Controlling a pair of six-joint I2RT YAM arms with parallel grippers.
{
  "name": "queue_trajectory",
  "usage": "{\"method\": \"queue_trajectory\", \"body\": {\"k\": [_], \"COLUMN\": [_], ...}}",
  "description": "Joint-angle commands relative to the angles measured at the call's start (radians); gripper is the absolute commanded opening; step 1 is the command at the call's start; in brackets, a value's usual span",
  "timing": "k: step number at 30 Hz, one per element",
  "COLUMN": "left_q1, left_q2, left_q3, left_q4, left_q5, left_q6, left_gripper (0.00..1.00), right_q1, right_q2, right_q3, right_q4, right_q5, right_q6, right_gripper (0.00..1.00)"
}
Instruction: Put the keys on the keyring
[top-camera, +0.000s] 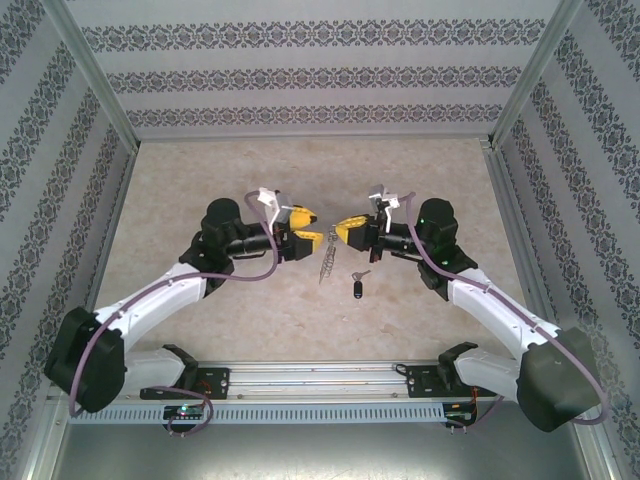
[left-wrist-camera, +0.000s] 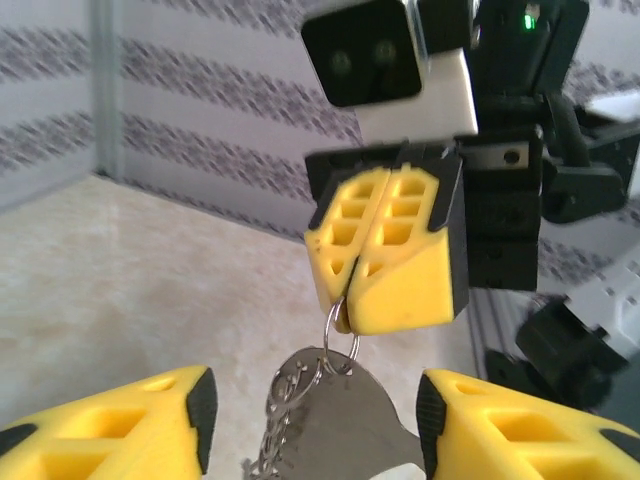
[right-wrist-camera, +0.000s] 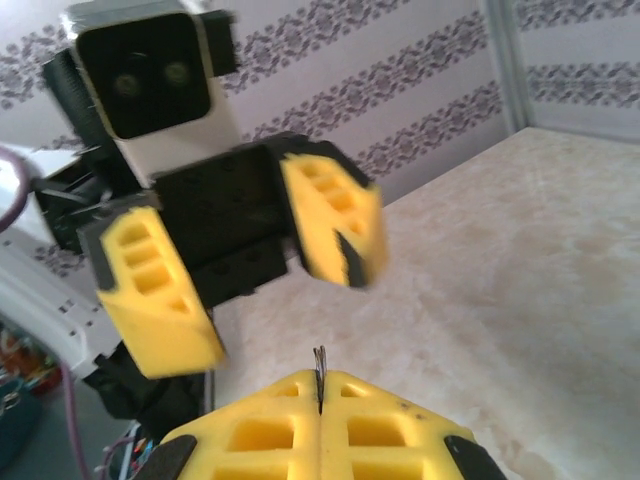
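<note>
Seen from above, the two arms meet in the middle of the frame over the pale bench (top-camera: 200, 180). The left hand (top-camera: 312, 227) and the right hand (top-camera: 341, 232) are tip to tip, nearly touching. Just under the spot between them hangs a short silvery chain (top-camera: 327, 262); the grey loop is too small to make out there. The key (top-camera: 358, 287) lies on the bench just below and right of the chain's lower end, apart from it. Its black head points toward the bottom of the frame and its blade toward the upper right.

The left wrist view gives the close detail. The right hand is in the centre of the frame, its yellow fingers (left-wrist-camera: 400, 250) clenched on a small wire ring (left-wrist-camera: 338, 322). From that ring the keyring (left-wrist-camera: 350, 420) hangs at lower centre, flat grey metal with chain links along its left side. The left hand's own fingers (left-wrist-camera: 120, 430) fill the two lower corners, released, one on each side of the grey loop. Whether they touch it cannot be told.

The right wrist view shows the grip from the other side. The right hand's fingers are pressed together at the bottom edge, with a thin sliver of wire rising from the seam. The left hand faces them at upper left, slightly blurred, its fingers spread wide.
</note>
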Motion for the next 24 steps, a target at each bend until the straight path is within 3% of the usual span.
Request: {"method": "queue_trajectory", "body": {"k": [1, 11, 24], "left_q1": [-0.009, -0.010, -0.013], "left_q2": [-0.055, 0.007, 0.101], "left_q3": [-0.022, -0.077, -0.091], "left_q4": [0.146, 0.356, 0.648], "left_q5": [-0.132, -0.130, -0.138], "left_q6": [-0.080, -0.250, -0.470], "left_gripper": [0.58, 0.60, 0.51], "right_q1": [-0.011, -0.009, 0.041], "right_q2": [-0.015, -0.003, 0.041], "right_q3": [-0.014, -0.025, -0.019], "right_q4": [0.134, 0.329, 0.527], "right_q5": [0.027, 0.081, 0.189], "right_q6": [0.041, 0.147, 0.238], "right_gripper": [0.00, 0.00, 0.00]}}
